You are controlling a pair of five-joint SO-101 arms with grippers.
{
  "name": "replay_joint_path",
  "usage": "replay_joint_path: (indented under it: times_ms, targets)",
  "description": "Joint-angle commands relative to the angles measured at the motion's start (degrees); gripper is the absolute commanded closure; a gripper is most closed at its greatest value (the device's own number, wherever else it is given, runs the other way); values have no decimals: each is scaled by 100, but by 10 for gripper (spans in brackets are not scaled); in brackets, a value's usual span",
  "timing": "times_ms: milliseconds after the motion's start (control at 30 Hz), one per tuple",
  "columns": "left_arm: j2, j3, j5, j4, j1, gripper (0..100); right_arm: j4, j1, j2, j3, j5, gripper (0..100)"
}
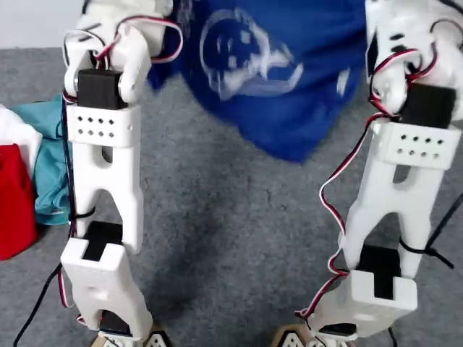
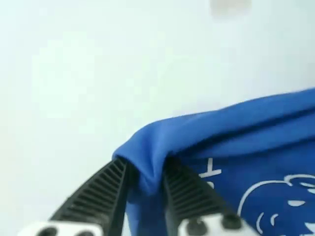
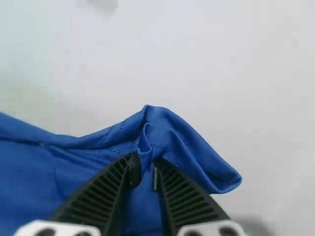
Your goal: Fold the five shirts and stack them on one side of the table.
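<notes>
A blue shirt with a white printed figure hangs lifted above the far part of the grey table, stretched between both arms. My left gripper is shut on one bunched corner of the blue shirt. My right gripper is shut on the other corner of the blue shirt. In the high view the left arm stands at the left and the right arm at the right. The shirt's lower edge droops toward the table.
At the left edge of the table lies a pile of clothes: a red shirt, a teal shirt and a white one. Bare grey table surface runs between the two arms.
</notes>
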Motion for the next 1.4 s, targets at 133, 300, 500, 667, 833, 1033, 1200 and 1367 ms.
replay_joint_path:
  times_ms: [133, 300, 500, 667, 833, 1033, 1200, 1367]
  targets:
    - [18, -154, -35, -9, -246, 986, -66, 4, -40, -791, 0, 988]
    - [273, 321, -53, 1855, -246, 986, 1692, 13, -66, 9, 0, 988]
    - [413, 593, -158, 4615, -229, 986, 4286, 40, -110, 255, 290, 988]
    - [-79, 1420, -448, 5011, -387, 986, 5182, 198, -576, 510, 747, 988]
    - [-1644, 3829, -527, 5011, -255, 986, 5182, 426, -2044, 2119, 1081, 988]
    - [-4378, 7415, -1407, 5011, -97, 986, 5156, 426, -4268, 5319, 1609, 988]
    - [-6646, 10035, -2356, 5002, -149, 986, 5165, 418, -6360, 7402, 1802, 988]
    - [-8211, 10141, -2514, 5002, -580, 987, 5174, 426, -7969, 8510, 1626, 989]
